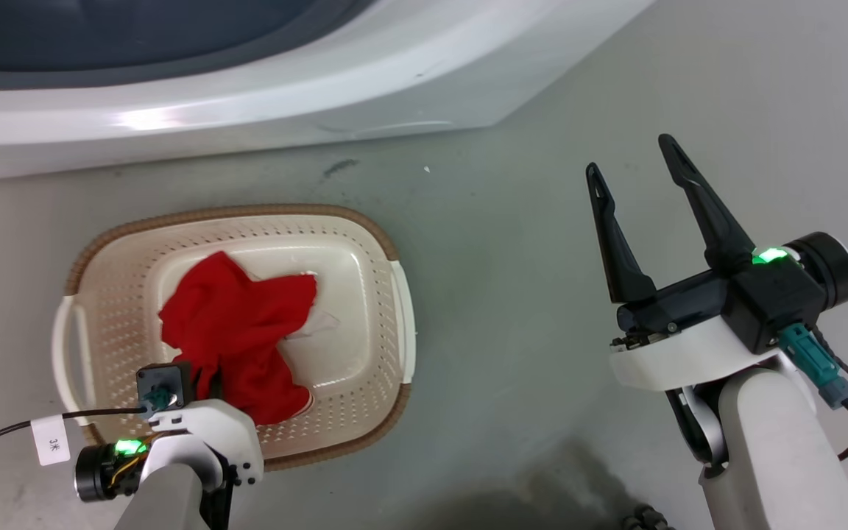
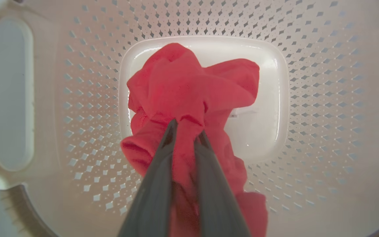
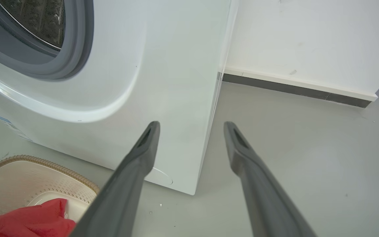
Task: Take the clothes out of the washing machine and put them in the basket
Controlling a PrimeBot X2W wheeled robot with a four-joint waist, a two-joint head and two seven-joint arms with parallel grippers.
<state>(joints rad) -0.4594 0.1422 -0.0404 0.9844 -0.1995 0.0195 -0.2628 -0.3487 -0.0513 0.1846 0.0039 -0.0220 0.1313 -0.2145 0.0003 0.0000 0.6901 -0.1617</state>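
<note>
While the left hand (image 2: 188,128) pinches a fold of the clothes (image 1: 236,342) between its nearly closed fingers, the red bundle lies inside the basket (image 1: 247,215), spread over its floor and up its near wall. The basket stands on the floor (image 1: 512,294) just in front of the washing machine (image 1: 247,96), at the left of the scene. The right hand (image 1: 629,153) hangs spread and empty over bare floor at the right, well apart from the basket. Judged from this, the transfer is all but done: what is left is to let go of the fabric and lift away. The drum (image 3: 41,19) shows as a narrow slice, so whether more garments wait inside cannot be told.
</note>
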